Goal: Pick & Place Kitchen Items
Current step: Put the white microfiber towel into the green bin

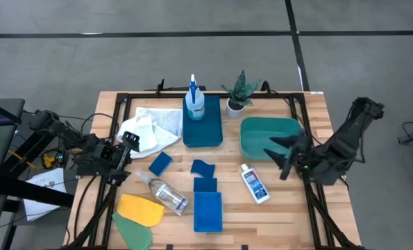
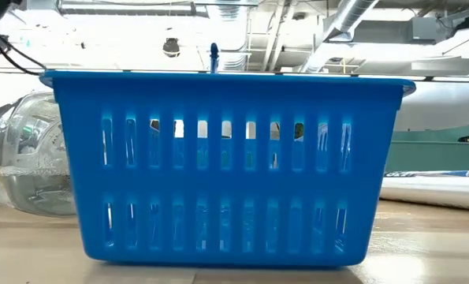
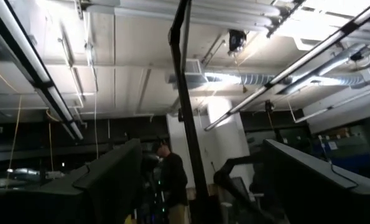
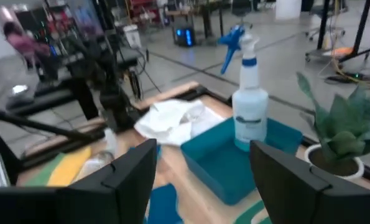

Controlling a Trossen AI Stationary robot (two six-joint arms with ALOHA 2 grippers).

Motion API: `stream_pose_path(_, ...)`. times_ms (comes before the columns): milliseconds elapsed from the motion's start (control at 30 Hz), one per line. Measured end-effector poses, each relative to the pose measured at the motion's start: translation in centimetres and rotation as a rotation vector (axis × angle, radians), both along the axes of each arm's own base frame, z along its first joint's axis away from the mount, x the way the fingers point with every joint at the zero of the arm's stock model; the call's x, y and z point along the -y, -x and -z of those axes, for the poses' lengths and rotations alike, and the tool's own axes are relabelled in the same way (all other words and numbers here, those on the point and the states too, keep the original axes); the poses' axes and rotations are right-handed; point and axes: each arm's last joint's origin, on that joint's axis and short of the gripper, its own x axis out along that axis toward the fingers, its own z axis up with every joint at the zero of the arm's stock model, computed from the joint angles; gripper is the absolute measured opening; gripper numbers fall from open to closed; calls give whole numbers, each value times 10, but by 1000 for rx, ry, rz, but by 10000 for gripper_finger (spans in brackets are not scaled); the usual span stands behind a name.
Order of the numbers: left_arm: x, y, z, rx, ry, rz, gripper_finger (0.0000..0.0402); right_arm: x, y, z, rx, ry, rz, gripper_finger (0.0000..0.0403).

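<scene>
On the wooden table (image 1: 289, 208), the biggest things are containers: a teal tub (image 1: 270, 134) below the right gripper (image 1: 279, 154), holding nothing that can be seen; a blue tray (image 1: 203, 125) at the far edge with the spray bottle (image 1: 194, 101) standing upright in it; and a slotted blue basket (image 1: 207, 211) near the front edge, whose contents cannot be made out. A white cloth (image 1: 150, 126) lies bunched just beyond the left gripper (image 1: 126, 148), touching the tray's side. A yellow cloth (image 1: 141, 208) and a green cloth (image 1: 134, 232) overlap at the front left corner, off to the side of the left fingers. A clear plastic bottle (image 1: 163, 192) lies on its side between the yellow cloth and the basket. A white bottle (image 1: 254, 183) with a blue label lies flat just past the right fingertips; its writing is too small to read. Small blue sponges (image 1: 160, 163) lie in the middle, between the two grippers. A potted plant (image 1: 239, 94) stands by the tub. Both grippers' fingers are spread apart and hold nothing; the left wrist points up at the ceiling. Bare wood shows around the white bottle and along the right edge.
</scene>
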Motion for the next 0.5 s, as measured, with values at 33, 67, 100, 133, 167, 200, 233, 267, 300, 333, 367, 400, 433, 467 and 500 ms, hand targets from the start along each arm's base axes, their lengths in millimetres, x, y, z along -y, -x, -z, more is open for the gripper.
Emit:
stream_pose_path(33,1,-2,-1,-15,-7,0,328,-1,3,-1,11,7,2,246)
stream_pose_path(67,2,-4,-2,-35,-14,-2,328,-3,4,-1,15,20,6,246)
stream_pose_path(100,2,-6,-3,-53,-15,-8,328,-4,4,0,17,30,7,246)
stream_pose_path(133,3,-8,-4,-68,-15,-16,328,-6,4,1,13,38,3,246)
stream_pose_path(167,3,-9,-5,-80,-13,-23,328,-8,4,2,10,43,1,246)
stream_pose_path(200,3,-11,-5,-92,-10,-33,328,-9,2,3,8,46,2,246)
stream_pose_path(233,4,-12,-6,-102,-8,-41,328,-11,1,4,5,51,5,246)
stream_pose_path(267,4,-14,-5,-112,-8,-47,328,-11,0,5,1,53,5,246)
stream_pose_path(300,5,-16,-5,-122,-7,-54,328,-12,0,5,0,54,5,246)
stream_pose_path(333,5,-17,-5,-130,-8,-56,328,-12,0,5,4,50,7,246)
stream_pose_path(367,6,-18,-5,-135,-10,-57,328,-11,0,5,7,49,10,246)
stream_pose_path(400,6,-19,-5,-139,-13,-58,328,-11,0,4,8,48,10,246)
stream_pose_path(433,7,-21,-5,-143,-14,-58,328,-12,0,5,7,50,9,246)
stream_pose_path(467,7,-22,-6,-145,-16,-59,328,-12,0,5,6,50,9,246)
stream_pose_path(500,8,-23,-6,-148,-17,-58,328,-11,0,5,7,50,9,246)
